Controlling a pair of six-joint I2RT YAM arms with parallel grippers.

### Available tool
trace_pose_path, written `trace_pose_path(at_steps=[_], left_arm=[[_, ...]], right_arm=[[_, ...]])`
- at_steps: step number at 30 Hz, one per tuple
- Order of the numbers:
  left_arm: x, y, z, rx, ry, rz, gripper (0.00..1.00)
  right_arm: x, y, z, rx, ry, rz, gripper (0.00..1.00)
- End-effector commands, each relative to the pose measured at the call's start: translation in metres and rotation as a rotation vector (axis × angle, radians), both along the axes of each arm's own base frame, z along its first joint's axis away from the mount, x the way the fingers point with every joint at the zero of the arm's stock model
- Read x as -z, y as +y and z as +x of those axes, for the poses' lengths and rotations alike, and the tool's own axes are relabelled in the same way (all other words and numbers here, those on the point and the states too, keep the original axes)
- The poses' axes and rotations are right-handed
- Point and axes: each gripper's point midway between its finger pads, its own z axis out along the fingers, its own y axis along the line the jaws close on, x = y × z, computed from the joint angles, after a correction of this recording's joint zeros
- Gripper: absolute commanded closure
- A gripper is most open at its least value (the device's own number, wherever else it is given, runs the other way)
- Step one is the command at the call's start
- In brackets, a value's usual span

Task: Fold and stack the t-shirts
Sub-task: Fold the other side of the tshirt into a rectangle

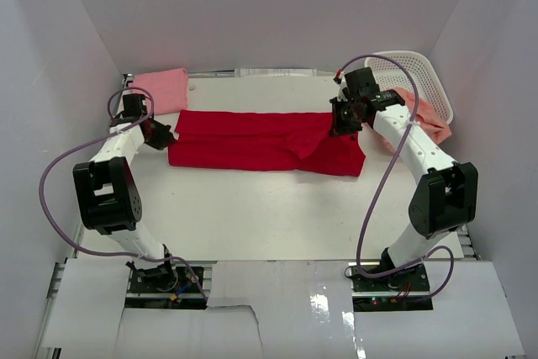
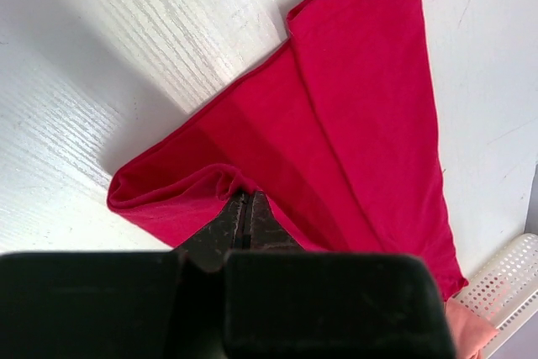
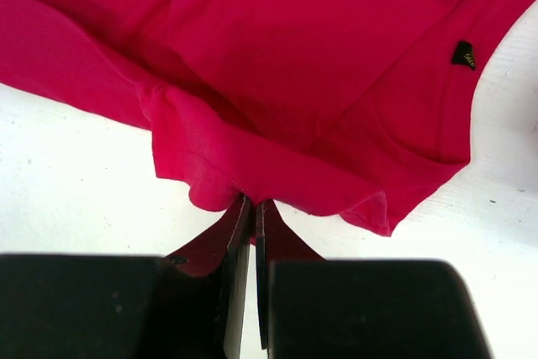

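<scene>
The bright red t-shirt (image 1: pixel 261 140) lies folded lengthwise in a long band across the middle of the table. My left gripper (image 1: pixel 161 134) is shut on its left end, the cloth bunched at the fingertips (image 2: pixel 246 199). At the raised right end, my right gripper (image 1: pixel 340 119) is shut on a fold of the same shirt (image 3: pixel 294 65), pinched at the tips (image 3: pixel 252 203). A light pink t-shirt (image 1: pixel 160 90) rests folded at the back left. The salmon-peach t-shirt (image 1: pixel 429 119) hangs crumpled over the basket's near side.
A white plastic lattice basket (image 1: pixel 412 69) stands at the back right, behind my right arm; its corner (image 2: pixel 508 279) shows in the left wrist view. White walls close in the table on three sides.
</scene>
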Motion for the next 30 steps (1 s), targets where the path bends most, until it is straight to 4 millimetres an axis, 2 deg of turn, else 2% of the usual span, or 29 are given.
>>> trace_pose_path(at_steps=[1, 13, 20, 30], left_arm=[[-0.015, 0.001, 0.011, 0.010, -0.038, 0.013, 1.00], [-0.023, 0.001, 0.030, 0.018, -0.057, 0.012, 1.00], [-0.028, -0.005, 0.046, 0.029, -0.074, 0.011, 1.00], [-0.012, -0.018, 0.057, 0.061, -0.043, 0.015, 1.00]], right_arm=[[-0.020, -0.006, 0.015, 0.008, -0.051, 0.014, 0.92], [-0.027, -0.007, 0.036, 0.016, -0.055, 0.035, 0.92], [-0.024, -0.010, 0.046, 0.025, -0.045, 0.032, 0.92], [-0.010, -0.011, 0.060, 0.032, -0.021, 0.032, 0.92]])
